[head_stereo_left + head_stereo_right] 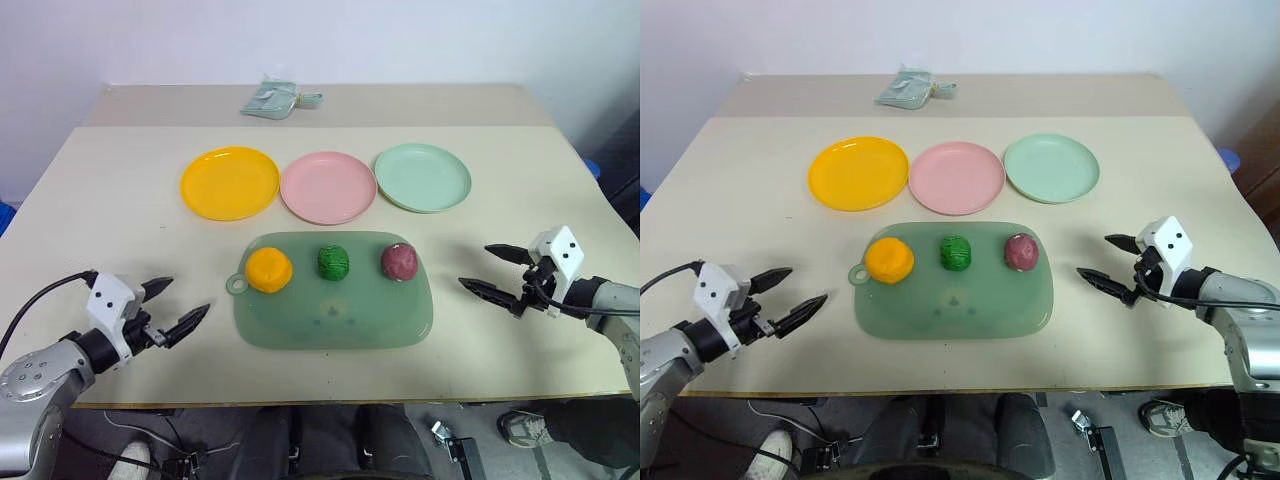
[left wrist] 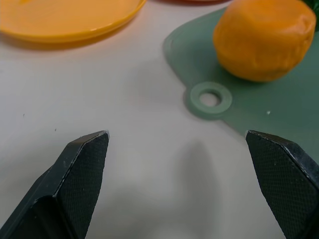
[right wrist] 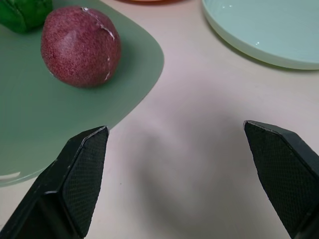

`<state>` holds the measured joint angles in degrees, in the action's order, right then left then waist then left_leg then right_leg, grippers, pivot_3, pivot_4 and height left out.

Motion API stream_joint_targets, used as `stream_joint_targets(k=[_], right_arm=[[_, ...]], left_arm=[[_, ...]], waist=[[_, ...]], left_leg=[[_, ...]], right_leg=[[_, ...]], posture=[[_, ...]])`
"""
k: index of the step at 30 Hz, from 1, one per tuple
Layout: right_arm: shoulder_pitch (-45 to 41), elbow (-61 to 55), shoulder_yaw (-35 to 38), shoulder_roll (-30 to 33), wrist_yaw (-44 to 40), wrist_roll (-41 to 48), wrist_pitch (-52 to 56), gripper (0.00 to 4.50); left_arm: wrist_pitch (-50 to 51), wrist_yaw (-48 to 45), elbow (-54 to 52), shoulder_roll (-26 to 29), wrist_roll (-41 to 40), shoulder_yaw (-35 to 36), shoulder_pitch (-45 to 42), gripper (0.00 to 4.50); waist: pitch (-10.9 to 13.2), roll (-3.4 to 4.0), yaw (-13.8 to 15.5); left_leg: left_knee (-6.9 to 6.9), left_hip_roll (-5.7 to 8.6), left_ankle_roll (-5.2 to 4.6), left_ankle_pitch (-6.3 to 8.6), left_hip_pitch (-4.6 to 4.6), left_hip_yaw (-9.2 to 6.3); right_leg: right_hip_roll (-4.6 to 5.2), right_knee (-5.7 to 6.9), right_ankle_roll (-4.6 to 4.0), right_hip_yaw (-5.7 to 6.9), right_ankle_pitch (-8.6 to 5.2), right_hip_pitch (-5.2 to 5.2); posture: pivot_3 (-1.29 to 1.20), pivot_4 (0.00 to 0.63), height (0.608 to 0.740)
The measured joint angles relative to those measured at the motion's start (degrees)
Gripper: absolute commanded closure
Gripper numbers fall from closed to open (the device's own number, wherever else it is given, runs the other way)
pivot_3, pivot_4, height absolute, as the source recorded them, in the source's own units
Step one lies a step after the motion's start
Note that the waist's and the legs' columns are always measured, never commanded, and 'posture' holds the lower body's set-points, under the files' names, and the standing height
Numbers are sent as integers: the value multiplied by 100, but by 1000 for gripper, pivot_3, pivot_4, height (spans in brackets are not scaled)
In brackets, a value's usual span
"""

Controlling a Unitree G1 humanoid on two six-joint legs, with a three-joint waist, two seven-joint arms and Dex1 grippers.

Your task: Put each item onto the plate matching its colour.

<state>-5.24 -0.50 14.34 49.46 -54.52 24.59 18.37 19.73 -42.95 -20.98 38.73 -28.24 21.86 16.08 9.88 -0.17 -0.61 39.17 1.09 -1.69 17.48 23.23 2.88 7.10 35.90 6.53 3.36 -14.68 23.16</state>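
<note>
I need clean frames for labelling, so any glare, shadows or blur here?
Left wrist view: soft tool shadow on the table; orange ball slightly soft. Right wrist view: small glints on the mint plate, maroon ball sharp. Eye views: even light, faint shadows.

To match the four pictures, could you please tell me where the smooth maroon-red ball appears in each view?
Left eye view: smooth maroon-red ball, rightmost on the large green mat.
Right eye view: the same.
Left wrist view: not in it.
Right wrist view: on the mat's corner.
Shared landmark: the mat.
</note>
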Motion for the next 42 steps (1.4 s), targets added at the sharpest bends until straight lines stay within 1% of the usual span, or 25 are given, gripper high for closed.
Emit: stream_joint_targets(k=[4,8,13,16,21,26,29,33,34,35,38,42], right_arm=[[-507,279,-87,0,7,-128,-9,74],[-573,334,-124,-33,4,-178,-20,74],[-57,-159,10,-85,18,-89,43,74],[315,-594,225,-103,74,39,180,74],[1047,-1536,525,-185,175,357,508,74],[1554,-2175,752,-398,454,521,728,74],[1697,-2600,762,-506,666,615,905,74],[1825,-2890,771,-603,869,679,1012,74],[1830,-2935,771,-618,907,703,1022,0],[1829,-2982,771,-624,938,720,1044,0],[1842,-3027,770,-668,989,731,1064,0],[1872,-3021,706,-734,982,730,1045,0]], left_arm=[[186,203,-158,-201,-103,-25,-78,0],[311,279,-320,-293,-130,-122,-121,0],[575,98,-337,-245,-340,-511,-677,0],[583,-75,-203,-121,-240,-845,-1123,0],[429,-412,542,-97,214,-1674,-2309,0],[71,-860,1349,-199,504,-2180,-3085,0],[-25,-1125,1671,-257,538,-2362,-3286,0],[-37,-1324,2023,-313,655,-2566,-3346,0],[-36,-1345,2080,-319,664,-2567,-3353,533],[-39,-1367,2115,-332,688,-2568,-3372,806],[-66,-1383,2157,-381,748,-2564,-3386,2240],[-67,-1237,2245,-526,741,-2465,-3385,2240]], waist=[[0,1,-1],[0,0,36],[-1,2,127],[-2,3,148],[-4,4,147],[-4,5,137],[-4,4,133],[-3,3,145],[-3,2,144],[-3,2,146],[-3,2,146],[-3,1,140]], left_leg=[[0,0,0,0,0,0],[1,3,0,0,4,-1],[5,4,-1,-1,3,1],[7,5,-1,-1,3,0],[8,6,-2,-2,2,0],[8,5,-2,-4,0,5],[10,6,-3,-4,-1,7],[12,6,-4,-4,0,5],[14,6,-4,-3,0,5],[15,6,-5,-3,1,5],[15,6,-5,-3,1,3],[15,6,-5,-3,1,3]], right_leg=[[-2,1,0,1,0,1],[-1,0,1,2,0,0],[-4,4,2,2,1,-1],[-7,5,2,3,1,-3],[-28,7,3,4,2,-5],[-33,12,4,8,1,-4],[-33,12,5,6,1,-5],[-34,13,5,7,1,-5],[-34,13,5,7,2,-5],[-34,13,5,7,2,-5],[-34,14,5,7,1,-5],[-34,14,5,6,1,-5]], posture=[[0,150,740],[0,150,740],[0,150,740],[0,150,740],[0,150,740],[0,150,740],[0,150,740],[0,150,740],[0,150,740],[0,150,740],[0,150,740],[0,150,740]])
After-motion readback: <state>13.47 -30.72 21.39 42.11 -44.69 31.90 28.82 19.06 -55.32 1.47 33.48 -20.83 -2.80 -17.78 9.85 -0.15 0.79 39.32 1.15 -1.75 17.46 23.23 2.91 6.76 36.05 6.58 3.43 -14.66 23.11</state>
